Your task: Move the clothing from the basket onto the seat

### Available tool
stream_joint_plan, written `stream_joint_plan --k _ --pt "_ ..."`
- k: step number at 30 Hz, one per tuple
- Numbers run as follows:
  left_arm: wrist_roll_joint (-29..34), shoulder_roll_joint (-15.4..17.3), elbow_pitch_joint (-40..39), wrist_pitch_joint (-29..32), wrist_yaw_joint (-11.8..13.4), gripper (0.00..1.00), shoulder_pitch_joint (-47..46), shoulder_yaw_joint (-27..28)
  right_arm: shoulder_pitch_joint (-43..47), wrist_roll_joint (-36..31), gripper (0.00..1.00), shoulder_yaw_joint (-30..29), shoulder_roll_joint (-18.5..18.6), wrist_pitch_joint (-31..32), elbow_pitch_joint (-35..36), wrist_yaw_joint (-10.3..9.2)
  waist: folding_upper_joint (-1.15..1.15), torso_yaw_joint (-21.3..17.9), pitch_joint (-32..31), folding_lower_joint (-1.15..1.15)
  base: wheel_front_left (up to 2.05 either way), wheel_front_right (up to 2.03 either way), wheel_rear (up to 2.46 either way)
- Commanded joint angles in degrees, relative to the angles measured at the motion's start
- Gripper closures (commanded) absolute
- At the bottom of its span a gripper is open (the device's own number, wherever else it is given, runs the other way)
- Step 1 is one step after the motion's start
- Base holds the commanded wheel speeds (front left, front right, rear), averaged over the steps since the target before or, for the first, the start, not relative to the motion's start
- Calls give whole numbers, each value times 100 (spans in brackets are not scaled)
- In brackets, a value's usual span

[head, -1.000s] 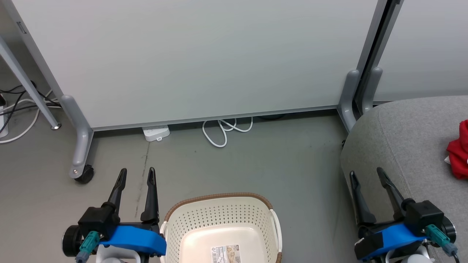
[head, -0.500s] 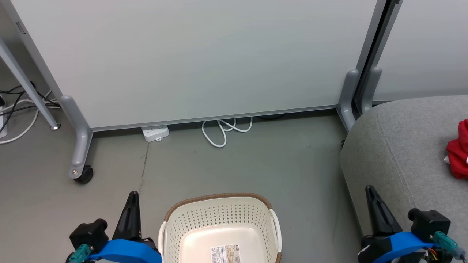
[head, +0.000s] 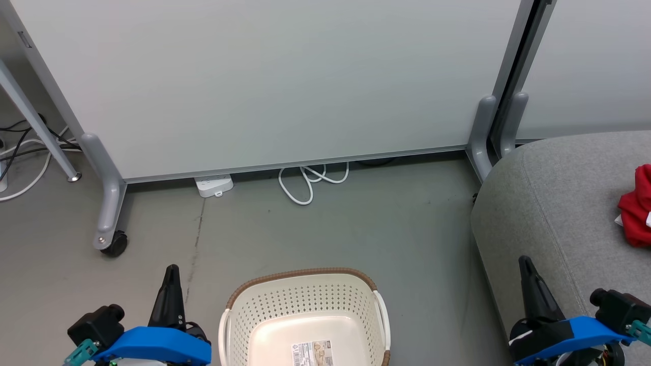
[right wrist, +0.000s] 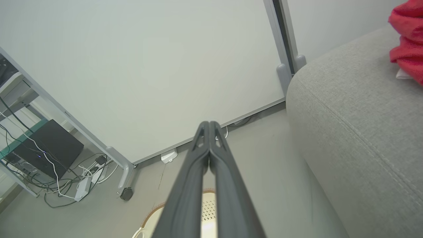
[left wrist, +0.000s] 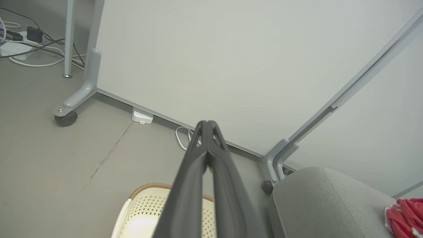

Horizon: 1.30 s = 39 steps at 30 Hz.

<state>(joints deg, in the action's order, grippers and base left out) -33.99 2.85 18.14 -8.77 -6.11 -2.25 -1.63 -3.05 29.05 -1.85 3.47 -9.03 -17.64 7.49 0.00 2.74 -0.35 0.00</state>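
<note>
Both left fingers [left wrist: 191,185] and right fingers [right wrist: 193,185] rest pressed together, empty. Clothing [head: 635,213] lies at the seat's [head: 549,203] right edge, so the job is likely not finished.

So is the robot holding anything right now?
No, nothing. The left gripper and right gripper both have their jaws pressed together, empty. The red clothing lies on the grey seat, and the basket shows no clothes.

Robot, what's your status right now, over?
Left gripper shut, empty, beside basket; right gripper shut, empty, by seat. Clothing lies on seat; basket looks empty. White cable back by partition, not in the way.
</note>
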Motion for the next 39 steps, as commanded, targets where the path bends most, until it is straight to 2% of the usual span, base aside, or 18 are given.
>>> stream_joint_plan --k 1,15,39 --pt "-238 5 -114 53 -32 100 -178 66 -147 279 100 -32 -3 64 111 0 0 -4 1 0 0 0 0" --pt "-1447 5 -185 374 -57 100 -244 233 -200 1589 100 -127 -15 388 175 0 0 -44 9 0 0 0 0" --pt "-3033 5 -276 795 -96 100 -319 445 -256 3303 100 -255 -32 812 251 1 0 -108 21 0 0 0 0"
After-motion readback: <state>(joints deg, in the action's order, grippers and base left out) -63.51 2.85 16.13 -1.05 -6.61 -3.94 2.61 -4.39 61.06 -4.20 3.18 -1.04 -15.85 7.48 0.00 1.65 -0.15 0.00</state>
